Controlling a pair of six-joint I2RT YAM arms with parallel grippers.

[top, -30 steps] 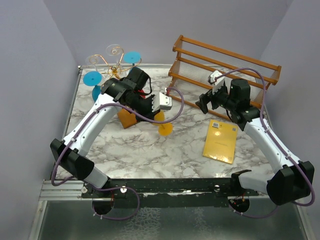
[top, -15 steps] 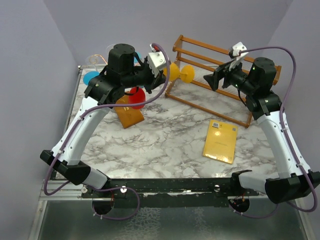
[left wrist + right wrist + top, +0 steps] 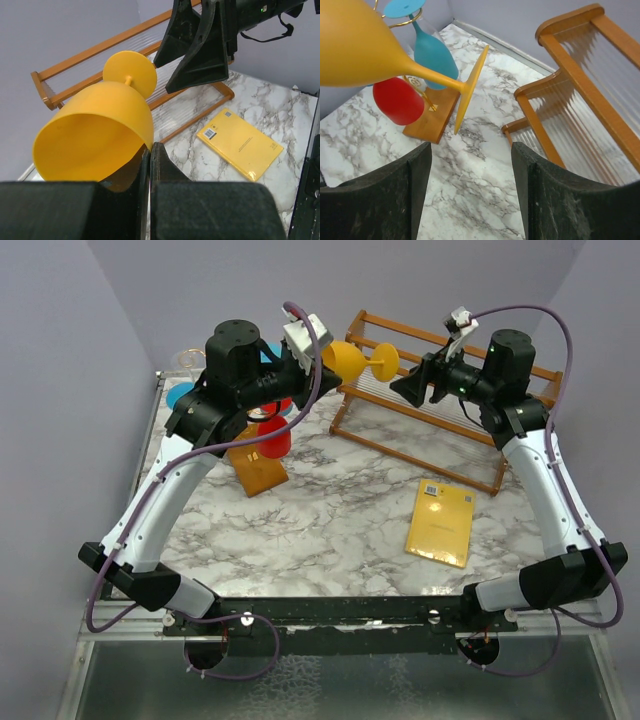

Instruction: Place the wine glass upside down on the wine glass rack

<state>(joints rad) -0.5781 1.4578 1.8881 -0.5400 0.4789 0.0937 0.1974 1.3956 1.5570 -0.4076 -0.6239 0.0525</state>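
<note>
My left gripper (image 3: 320,360) is raised and shut on the rim of a yellow wine glass (image 3: 347,362), held on its side with the foot pointing right. In the left wrist view the jaws (image 3: 150,152) pinch the bowl's edge (image 3: 95,130). My right gripper (image 3: 405,390) is open and empty, just right of the glass's foot; in the right wrist view (image 3: 470,147) the foot (image 3: 470,85) lies ahead of the fingers. The wine glass rack's wooden base (image 3: 262,472) sits behind the left arm, its gold wire (image 3: 405,20) mostly hidden. A red glass (image 3: 397,100) and a blue glass (image 3: 432,52) hang on it.
A large brown slatted wooden rack (image 3: 450,390) stands at the back right, close behind the right gripper. A yellow envelope (image 3: 441,523) lies flat on the marble table (image 3: 330,530). Another blue glass (image 3: 183,396) and a clear one (image 3: 188,360) are at the rack's far left.
My left arm has lifted the yellow glass off the table, up and back toward the slatted rack. My right arm has risen and swung left toward the glass's foot, still open.
</note>
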